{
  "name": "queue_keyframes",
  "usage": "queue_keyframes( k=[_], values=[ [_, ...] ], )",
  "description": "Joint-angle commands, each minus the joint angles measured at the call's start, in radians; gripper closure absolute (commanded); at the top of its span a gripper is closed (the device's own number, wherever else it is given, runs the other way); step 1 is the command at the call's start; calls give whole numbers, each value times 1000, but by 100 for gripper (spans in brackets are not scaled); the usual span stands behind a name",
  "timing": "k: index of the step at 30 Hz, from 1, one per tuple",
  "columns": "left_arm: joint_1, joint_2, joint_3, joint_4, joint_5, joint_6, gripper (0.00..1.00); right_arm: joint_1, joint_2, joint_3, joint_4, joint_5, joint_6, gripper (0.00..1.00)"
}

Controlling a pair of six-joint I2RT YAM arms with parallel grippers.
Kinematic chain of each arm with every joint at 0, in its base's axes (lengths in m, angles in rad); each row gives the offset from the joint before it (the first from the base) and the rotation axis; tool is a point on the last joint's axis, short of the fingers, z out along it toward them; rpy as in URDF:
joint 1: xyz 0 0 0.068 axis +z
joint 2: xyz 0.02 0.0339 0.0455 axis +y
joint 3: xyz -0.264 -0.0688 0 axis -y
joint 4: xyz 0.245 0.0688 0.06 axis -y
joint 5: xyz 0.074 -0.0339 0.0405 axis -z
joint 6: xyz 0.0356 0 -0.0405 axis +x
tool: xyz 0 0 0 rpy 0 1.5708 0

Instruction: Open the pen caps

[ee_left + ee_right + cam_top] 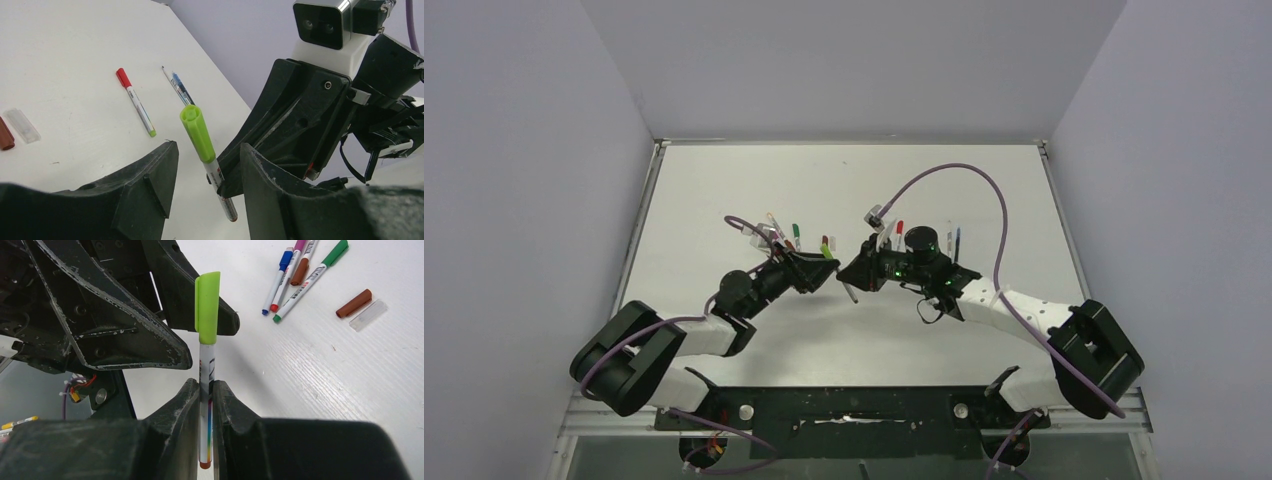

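perhaps the parted left gripper (207, 152) could nip the lime plastic cap (197, 131) crookedly, twisting the right gripper's (206, 392) clamped white pen (206, 362).

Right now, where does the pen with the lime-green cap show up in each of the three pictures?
Top external: the lime-capped pen is just left of the picture's centre.
Left wrist: pen at centre, tilted, cap uppermost.
Right wrist: pen at centre, upright, barrel clamped in the right gripper.
Shared landmark: the loose brown cap, upper right here, far left in the left wrist view; from above I cannot pick it out.
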Motion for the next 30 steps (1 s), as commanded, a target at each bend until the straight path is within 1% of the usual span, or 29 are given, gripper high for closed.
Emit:
queue_keyframes(
  k=[1,5,9,11,16,19,21,26,30],
  values=[
    [5,3,36,93,21,-1,54,11,3,51,33,9,-24,100],
    [8,2,33,99,22,-2,54,20,17,58,26,5,-29,100],
    [11,-9,27,92,9,-3,47,32,33,66,20,7,-33,100],
    [13,-16,26,85,4,-2,46,36,38,69,17,9,-34,100],
    [14,-21,23,79,-6,-2,47,42,40,71,15,15,-38,100],
    [14,-19,24,80,-4,0,54,41,40,71,14,15,-37,100],
    [14,-13,28,80,3,-1,60,41,41,72,14,16,-37,100],
    [15,13,47,78,30,-6,81,41,41,71,13,19,-40,100],
    [16,38,56,98,49,-20,87,41,37,71,10,22,-40,100]
  ],
)
